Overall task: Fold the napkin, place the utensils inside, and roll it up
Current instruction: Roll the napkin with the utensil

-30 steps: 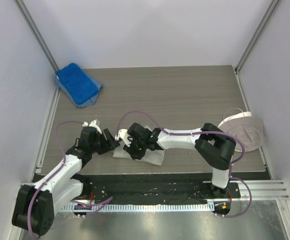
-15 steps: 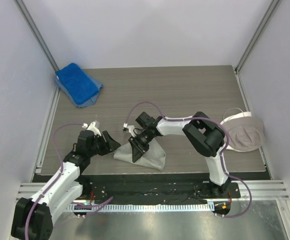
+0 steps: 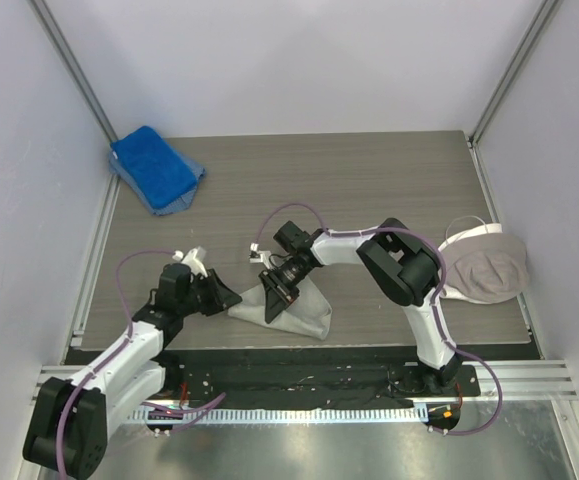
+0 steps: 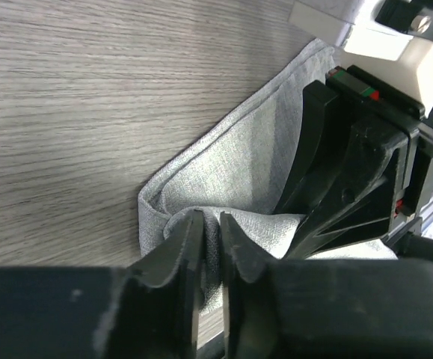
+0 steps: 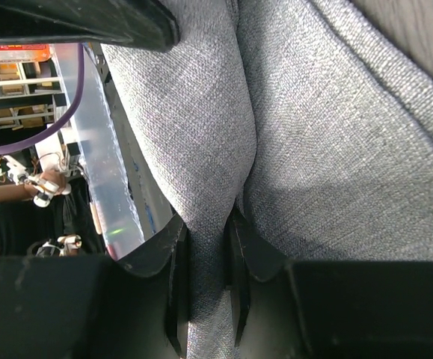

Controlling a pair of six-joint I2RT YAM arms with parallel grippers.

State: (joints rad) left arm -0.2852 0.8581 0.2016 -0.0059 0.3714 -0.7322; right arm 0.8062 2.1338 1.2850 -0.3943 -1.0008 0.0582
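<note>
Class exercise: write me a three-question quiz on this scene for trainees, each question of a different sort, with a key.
1. True or false: the right pincer hangs open, clear of the napkin.
2. Where does the blue towel lie? A: the far-left corner of the table. B: under the napkin. C: the near-right corner.
3. Fill in: the left pincer is shut on a fold of the ____.
Key: 1 false; 2 A; 3 napkin.

My left fingers and right fingers are smooth, dull-sheened black plastic. Between them, the napkin is matt grey cloth, coarsely woven; beneath it, the table looks matt wood-grain.
</note>
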